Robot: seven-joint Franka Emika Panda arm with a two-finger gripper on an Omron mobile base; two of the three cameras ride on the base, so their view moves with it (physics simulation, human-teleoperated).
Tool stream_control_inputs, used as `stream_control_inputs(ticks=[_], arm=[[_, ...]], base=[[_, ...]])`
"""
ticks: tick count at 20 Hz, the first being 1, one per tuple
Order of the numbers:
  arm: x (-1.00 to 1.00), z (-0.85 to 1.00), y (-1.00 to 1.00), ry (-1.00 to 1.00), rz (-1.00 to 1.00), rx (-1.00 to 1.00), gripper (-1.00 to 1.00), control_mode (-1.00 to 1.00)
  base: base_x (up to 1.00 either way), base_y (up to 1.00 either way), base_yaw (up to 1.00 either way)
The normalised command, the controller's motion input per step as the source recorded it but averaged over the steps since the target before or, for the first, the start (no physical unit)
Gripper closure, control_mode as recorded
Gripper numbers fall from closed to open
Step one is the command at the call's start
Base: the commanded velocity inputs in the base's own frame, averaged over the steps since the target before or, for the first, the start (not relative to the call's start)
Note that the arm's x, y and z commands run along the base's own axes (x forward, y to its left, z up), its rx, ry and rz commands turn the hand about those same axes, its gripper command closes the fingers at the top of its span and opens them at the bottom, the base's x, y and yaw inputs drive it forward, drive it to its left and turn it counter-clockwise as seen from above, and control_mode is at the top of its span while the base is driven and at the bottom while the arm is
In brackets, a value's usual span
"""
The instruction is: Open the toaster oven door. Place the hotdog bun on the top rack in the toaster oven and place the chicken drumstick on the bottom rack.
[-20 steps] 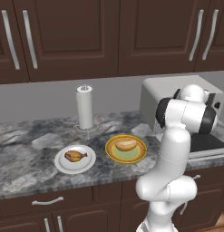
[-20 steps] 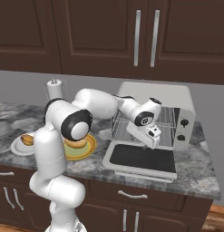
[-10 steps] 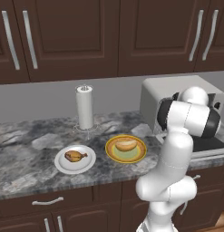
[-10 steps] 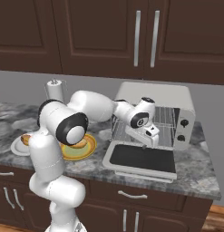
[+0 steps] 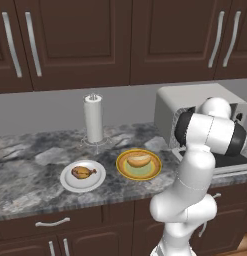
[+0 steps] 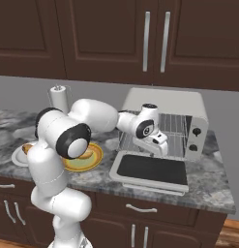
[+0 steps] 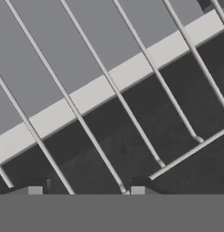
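We see the white arm reaching across from its base to the toaster oven (image 6: pixel 164 121), its wrist bent down so the gripper (image 6: pixel 159 145) sits at the oven's open mouth, just above the toaster oven door (image 6: pixel 151 170), which lies folded flat on the counter (image 5: pixel 25 180) with its dark glass facing up. In the hand view we look close along a wire rack (image 7: pixel 113 86), its thin bars running diagonally over the grey oven interior; we cannot tell which of the two racks it is. Two finger tips (image 7: pixel 137 190) barely rise at the bottom edge, set apart, with a rack wire ending between them; whether they grip anything we cannot tell.

To the left of the toaster oven, the hotdog bun (image 5: pixel 138 160) lies in a yellow plate (image 5: pixel 126 170). Farther left, the chicken drumstick (image 5: pixel 82 172) rests on a white plate (image 5: pixel 67 182). A paper towel roll (image 5: pixel 93 119) stands upright behind both plates, well left of the oven.
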Motion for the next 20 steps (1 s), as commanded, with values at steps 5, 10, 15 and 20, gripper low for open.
stream_control_inputs(ticks=[5,10,15,20], arm=[[-0.58,-0.94,-0.25,0.12,0.1,-0.08,1.0,-1.0],[-0.6,-0.94,-0.29,0.12,0.12,-0.02,1.0,-1.0],[-0.57,-0.94,-0.25,0.11,0.14,-0.01,1.0,-1.0],[-0.65,-0.94,-0.23,0.04,0.16,-0.03,1.0,-1.0]], base=[[0.0,0.0,0.0],[0.0,0.0,0.0],[0.0,0.0,0.0],[0.0,0.0,0.0]])
